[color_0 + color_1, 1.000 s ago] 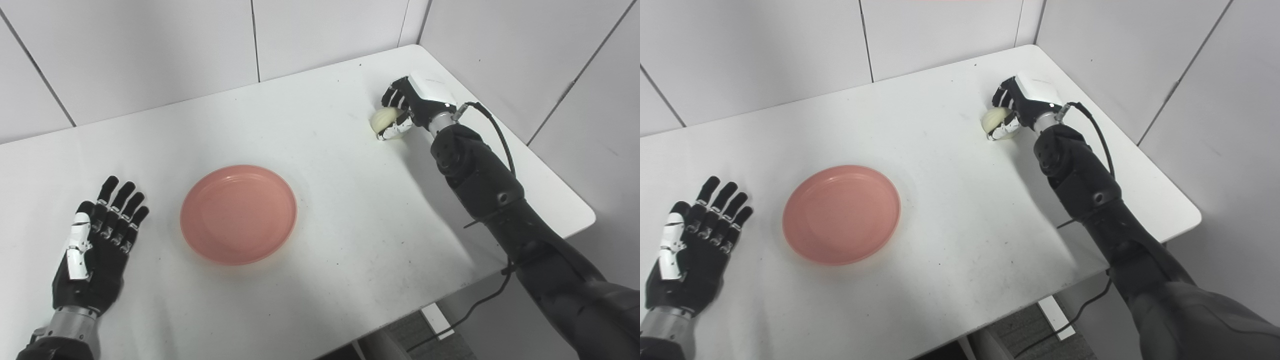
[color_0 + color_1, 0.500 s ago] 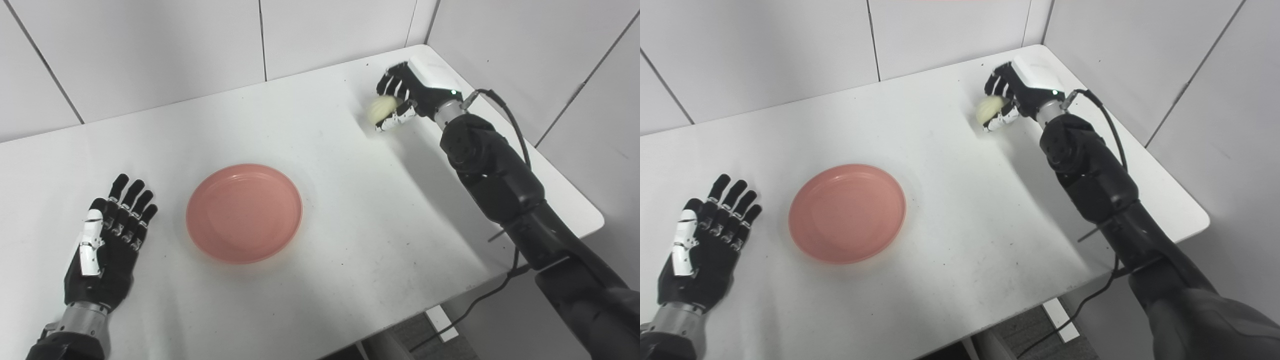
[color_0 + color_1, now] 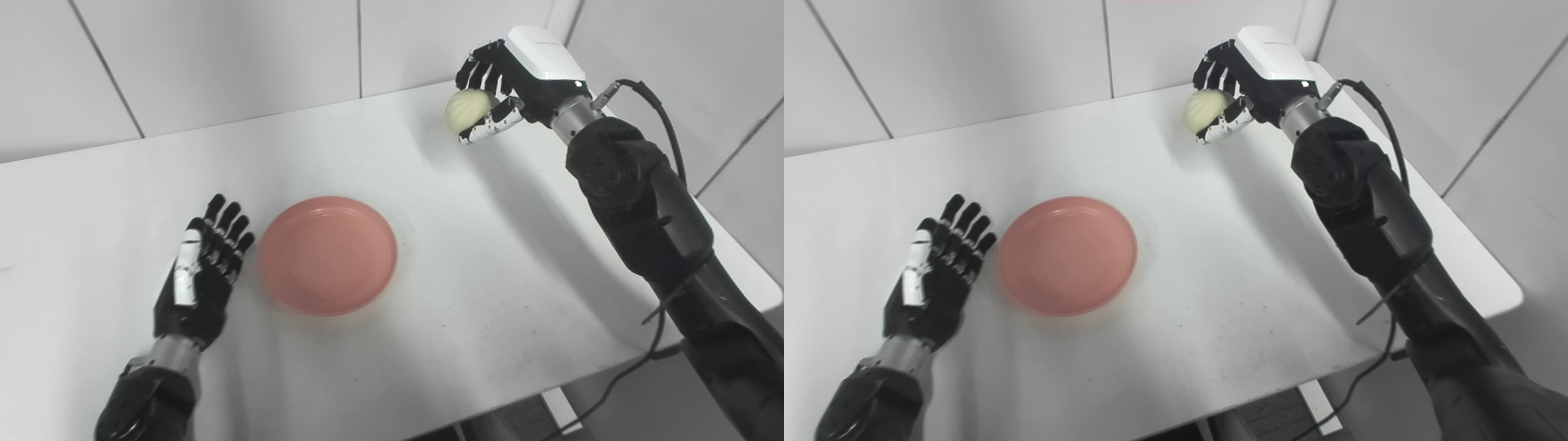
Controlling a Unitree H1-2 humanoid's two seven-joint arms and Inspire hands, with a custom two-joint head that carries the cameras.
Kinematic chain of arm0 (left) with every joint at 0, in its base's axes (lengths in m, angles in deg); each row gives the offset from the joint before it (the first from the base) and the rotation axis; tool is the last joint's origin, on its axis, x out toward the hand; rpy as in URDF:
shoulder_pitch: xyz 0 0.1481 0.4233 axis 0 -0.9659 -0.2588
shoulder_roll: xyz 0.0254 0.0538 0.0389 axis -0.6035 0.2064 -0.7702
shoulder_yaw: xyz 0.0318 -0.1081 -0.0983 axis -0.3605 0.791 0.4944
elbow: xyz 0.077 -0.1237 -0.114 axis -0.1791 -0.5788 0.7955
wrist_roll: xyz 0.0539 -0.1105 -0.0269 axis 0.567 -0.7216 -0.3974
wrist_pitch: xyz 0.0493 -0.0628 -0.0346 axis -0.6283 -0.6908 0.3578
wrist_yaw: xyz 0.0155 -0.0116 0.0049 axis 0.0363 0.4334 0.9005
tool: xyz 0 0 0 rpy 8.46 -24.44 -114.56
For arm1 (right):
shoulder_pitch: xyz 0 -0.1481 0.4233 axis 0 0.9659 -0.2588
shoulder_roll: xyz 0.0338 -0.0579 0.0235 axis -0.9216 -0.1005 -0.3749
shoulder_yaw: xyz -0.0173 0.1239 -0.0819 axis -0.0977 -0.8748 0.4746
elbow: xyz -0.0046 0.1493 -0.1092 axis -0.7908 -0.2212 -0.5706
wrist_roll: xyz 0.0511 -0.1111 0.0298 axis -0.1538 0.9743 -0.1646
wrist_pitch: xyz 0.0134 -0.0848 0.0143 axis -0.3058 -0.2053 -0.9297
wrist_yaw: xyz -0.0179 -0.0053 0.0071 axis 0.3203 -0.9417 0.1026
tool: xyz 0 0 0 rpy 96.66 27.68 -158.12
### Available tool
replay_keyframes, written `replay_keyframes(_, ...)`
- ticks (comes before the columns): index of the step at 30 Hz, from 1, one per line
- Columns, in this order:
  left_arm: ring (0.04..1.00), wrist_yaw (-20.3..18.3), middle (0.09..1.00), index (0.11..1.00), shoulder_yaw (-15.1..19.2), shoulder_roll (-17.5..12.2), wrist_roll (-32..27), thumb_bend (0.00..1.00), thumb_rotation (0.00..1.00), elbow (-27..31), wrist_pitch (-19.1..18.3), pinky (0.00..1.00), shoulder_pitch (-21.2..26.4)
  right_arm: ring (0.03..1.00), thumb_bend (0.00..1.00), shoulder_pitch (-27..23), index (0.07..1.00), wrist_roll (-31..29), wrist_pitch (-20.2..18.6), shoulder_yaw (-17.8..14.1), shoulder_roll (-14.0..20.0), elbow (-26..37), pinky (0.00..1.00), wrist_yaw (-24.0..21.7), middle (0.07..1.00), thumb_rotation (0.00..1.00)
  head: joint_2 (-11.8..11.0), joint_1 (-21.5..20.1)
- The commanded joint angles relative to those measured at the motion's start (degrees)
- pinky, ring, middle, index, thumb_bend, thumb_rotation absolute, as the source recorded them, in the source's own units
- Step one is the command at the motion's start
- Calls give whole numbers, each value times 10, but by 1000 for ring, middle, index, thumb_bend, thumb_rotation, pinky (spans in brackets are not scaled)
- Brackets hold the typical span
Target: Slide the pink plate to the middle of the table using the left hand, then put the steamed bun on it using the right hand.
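Clutching the steamed bun [image 3: 466, 109], the right hand [image 3: 513, 79] has lifted it off the table [image 3: 490, 257]; left hand [image 3: 202, 275] lies flat, fingers spread.

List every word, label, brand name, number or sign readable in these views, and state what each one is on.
There is no readable text in either view.
The pink plate is plain, with no print.
The steamed bun shows only its pleats.
The right hand has a white back cover with a faint line of print too small to read; the left hand has a white strip with no lettering.
The table and the wall panels carry no marks beyond small specks.
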Motion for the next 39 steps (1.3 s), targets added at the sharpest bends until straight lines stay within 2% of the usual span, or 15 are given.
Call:
replay_keyframes(1, 1000, 18, 999, 1000, -8, 9, 19, 370, 1000, -36, -25, 1000, -16, 422, 503, -34, 488, -1, 27, 9, -3, 16, 370, -3, 488, 118, 0, 4)
replay_keyframes(5, 1000, 24, 1000, 1000, -13, 23, 34, 383, 1000, -51, -17, 1000, -12, 430, 500, -55, 488, -7, 28, 38, -35, 21, 388, -21, 488, 116, 7, 53)
replay_keyframes(7, 1000, 31, 998, 1000, -15, 30, 42, 385, 1000, -56, -17, 1000, -9, 417, 500, -65, 488, -4, 27, 56, -51, 25, 361, -31, 490, 115, 10, 66)
replay_keyframes(13, 980, 44, 982, 990, -22, 42, 68, 402, 1000, -63, -11, 1000, -5, 370, 503, -77, 489, 1, 32, 91, -91, 33, 293, -46, 479, 115, 14, 92)
replay_keyframes(17, 979, 44, 984, 993, -22, 49, 71, 405, 1000, -66, -7, 997, -2, 409, 500, -78, 487, 12, 31, 117, -116, 39, 332, -55, 488, 113, 19, 100)
replay_keyframes(20, 980, 44, 987, 997, -22, 51, 71, 405, 1000, -68, -6, 995, 0, 349, 504, -75, 487, 36, 55, 138, -123, 28, 265, -48, 466, 114, 21, 102)
replay_keyframes(22, 977, 45, 986, 997, -23, 52, 73, 409, 1000, -67, -7, 987, 0, 321, 514, -67, 518, 28, 57, 141, -132, 19, 243, -51, 422, 29, 24, 102)
replay_keyframes(25, 976, 47, 985, 997, -23, 52, 74, 408, 1000, -65, -8, 982, 0, 357, 515, -59, 535, 8, 57, 140, -138, 8, 277, -62, 423, 3, 25, 101)
replay_keyframes(30, 976, 48, 984, 996, -24, 51, 75, 412, 1000, -60, -13, 983, -1, 420, 519, -44, 530, 10, 87, 154, -146, -29, 351, -53, 445, 0, 30, 98)
replay_keyframes(35, 980, 42, 987, 1000, -26, 48, 80, 405, 1000, -55, -10, 983, -1, 388, 516, -37, 538, 25, 90, 169, -152, -50, 320, -55, 429, 0, 35, 97)
replay_keyframes(39, 979, 44, 986, 998, -27, 48, 80, 398, 1000, -49, -15, 982, -3, 388, 516, -29, 542, 44, 84, 181, -153, -57, 335, -62, 427, 0, 38, 94)
